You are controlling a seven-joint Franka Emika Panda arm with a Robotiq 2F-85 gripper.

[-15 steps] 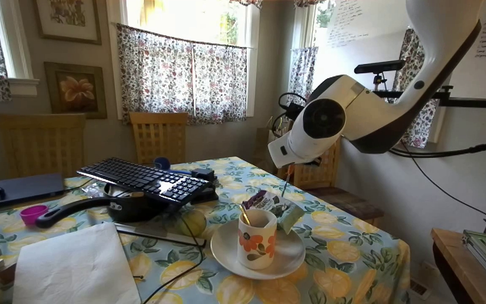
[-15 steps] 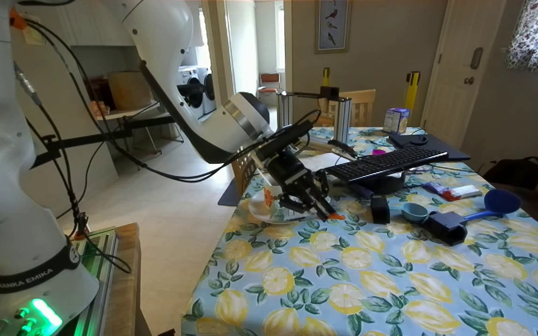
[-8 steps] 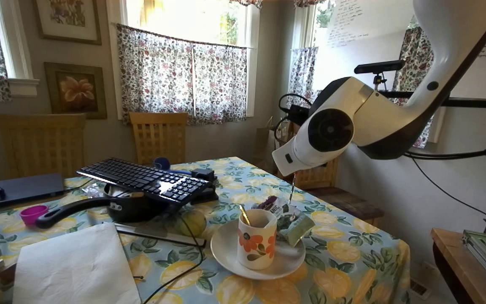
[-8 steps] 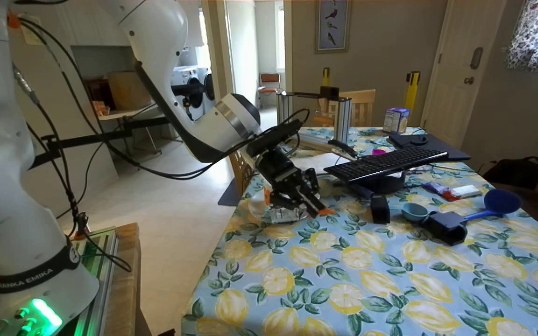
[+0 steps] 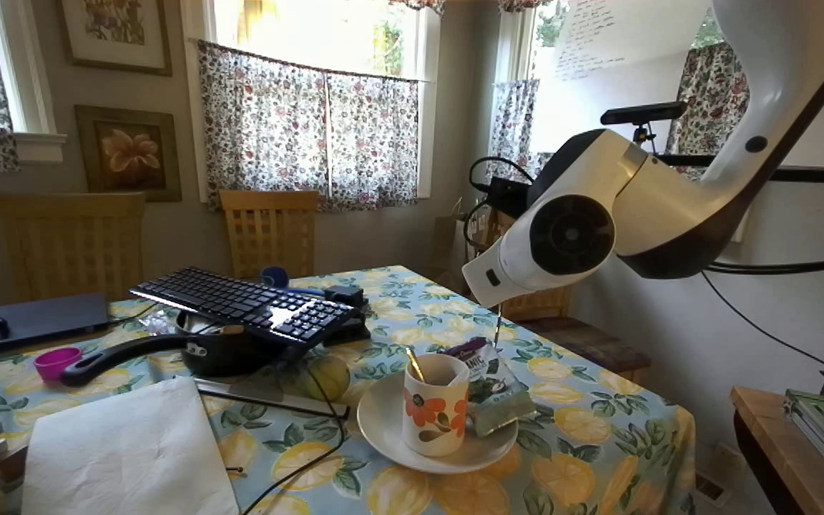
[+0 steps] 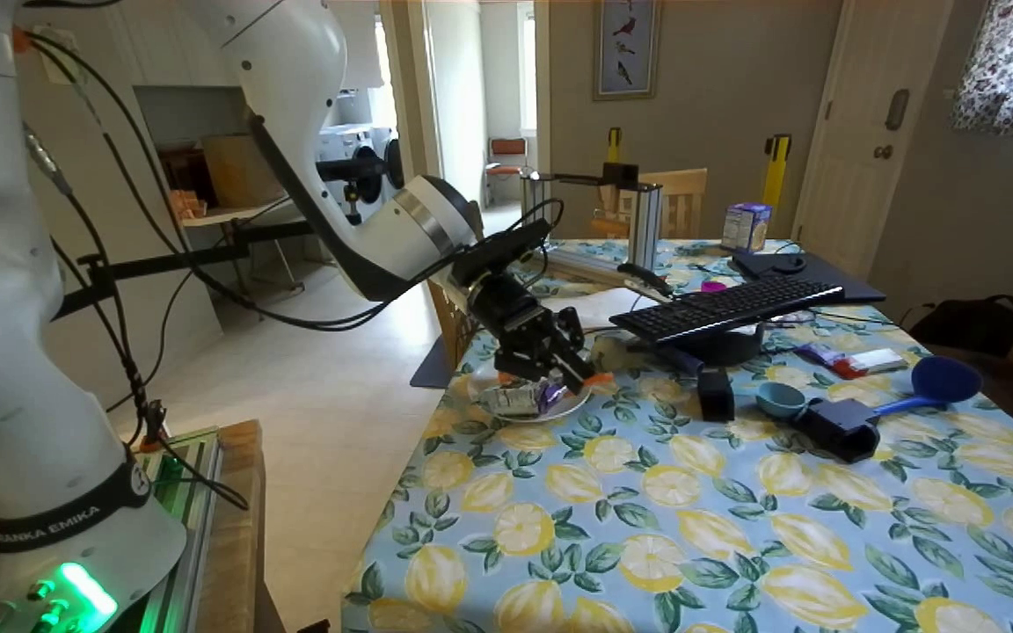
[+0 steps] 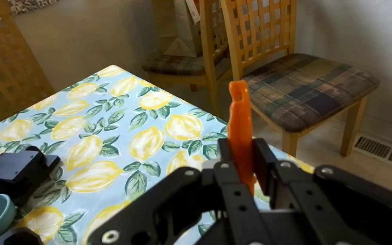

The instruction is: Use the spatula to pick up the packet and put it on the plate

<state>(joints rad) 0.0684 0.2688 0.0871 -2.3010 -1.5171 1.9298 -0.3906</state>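
Here the spatula (image 7: pixel 239 117) is pinched by its orange handle in the tool (image 7: pixel 243 149), and the packet (image 5: pixel 494 397) is seen lying on the plate (image 5: pixel 382 429) beside the flowered cup (image 5: pixel 435 423), delivery apparently all but done, with only the spatula left to be drawn clear!

Smooth plastic in the spatula handle (image 7: pixel 240 136) — crinkled, glossy film in the packet (image 5: pixel 496 390) — smooth, glazed ceramic in the plate (image 5: pixel 383 420).
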